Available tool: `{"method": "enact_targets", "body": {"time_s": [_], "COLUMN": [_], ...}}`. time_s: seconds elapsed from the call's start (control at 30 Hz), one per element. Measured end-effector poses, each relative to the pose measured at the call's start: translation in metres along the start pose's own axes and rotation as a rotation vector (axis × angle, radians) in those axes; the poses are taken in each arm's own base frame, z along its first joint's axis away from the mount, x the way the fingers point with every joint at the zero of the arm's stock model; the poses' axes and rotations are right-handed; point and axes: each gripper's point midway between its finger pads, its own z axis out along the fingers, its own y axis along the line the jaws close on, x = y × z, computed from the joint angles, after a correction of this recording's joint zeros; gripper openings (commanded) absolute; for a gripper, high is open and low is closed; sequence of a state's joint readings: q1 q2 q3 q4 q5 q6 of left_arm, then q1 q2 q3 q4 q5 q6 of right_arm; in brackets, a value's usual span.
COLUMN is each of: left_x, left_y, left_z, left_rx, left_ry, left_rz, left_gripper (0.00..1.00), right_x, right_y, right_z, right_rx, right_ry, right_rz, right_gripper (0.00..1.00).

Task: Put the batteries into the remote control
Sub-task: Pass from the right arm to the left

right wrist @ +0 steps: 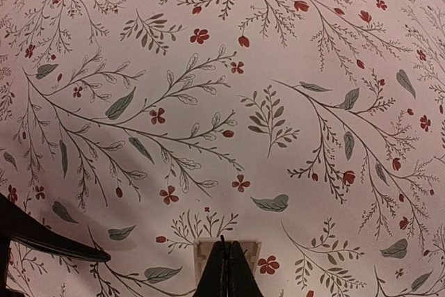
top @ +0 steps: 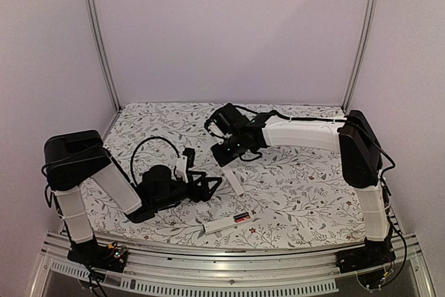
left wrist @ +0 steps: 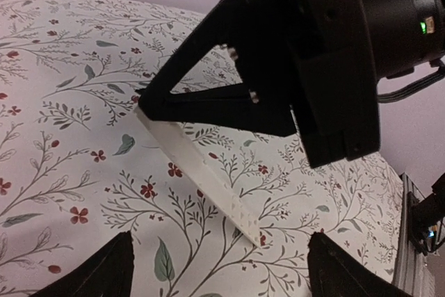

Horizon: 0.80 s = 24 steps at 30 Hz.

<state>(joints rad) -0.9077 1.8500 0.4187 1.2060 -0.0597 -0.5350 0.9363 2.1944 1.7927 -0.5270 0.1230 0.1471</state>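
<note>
The right gripper (left wrist: 144,107) is pinching one end of the thin white plastic cover plate (left wrist: 201,172), slanting it down toward the table. The slim white plastic remote control (top: 221,225) is lying nearer the bases, its long axis running roughly left-right. The red and dark batteries (top: 242,218) seem to be sitting at its right end. The left gripper (top: 211,184), spread and empty, is hovering slightly closer to it.

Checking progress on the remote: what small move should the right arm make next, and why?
Probably hold the cover plate still for the left gripper to take: the right gripper is shut on it, and the batteries seem already seated.
</note>
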Motion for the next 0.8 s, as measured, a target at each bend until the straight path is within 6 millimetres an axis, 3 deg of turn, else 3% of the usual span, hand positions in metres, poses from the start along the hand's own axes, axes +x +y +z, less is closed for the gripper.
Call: {"method": "enact_targets", "body": {"time_s": [0.2,0.3,0.4,0.5,0.8], "left_x": [-0.007,-0.011,0.002,0.021,0.018], "left_y": [-0.01,-0.002,0.011,0.019,0.013], "left_z": [0.021,0.023,0.028,0.037,0.05], "left_rx": [0.058,0.051,0.031,0.03,0.067], "left_ry": [-0.024,-0.049,-0.027,0.013,0.0], "left_rz": [-0.05,-0.098,-0.145,-0.184,-0.215], "left_gripper": [0.74,0.69,0.63,0.62,0.6], "right_x": [-0.004,-0.005,-0.004,-0.007,-0.018], "right_y": [0.0,0.0,0.0,0.0,0.0], "right_z": [-0.002,-0.003,-0.005,-0.009,-0.021], "right_rx": [-0.003,-0.004,-0.003,-0.004,-0.012], "right_ry": [-0.017,-0.023,-0.026,-0.036,-0.074], "right_rz": [0.012,0.014,0.017,0.019,0.028], "right_gripper": [0.0,0.0,0.0,0.0,0.0]}}
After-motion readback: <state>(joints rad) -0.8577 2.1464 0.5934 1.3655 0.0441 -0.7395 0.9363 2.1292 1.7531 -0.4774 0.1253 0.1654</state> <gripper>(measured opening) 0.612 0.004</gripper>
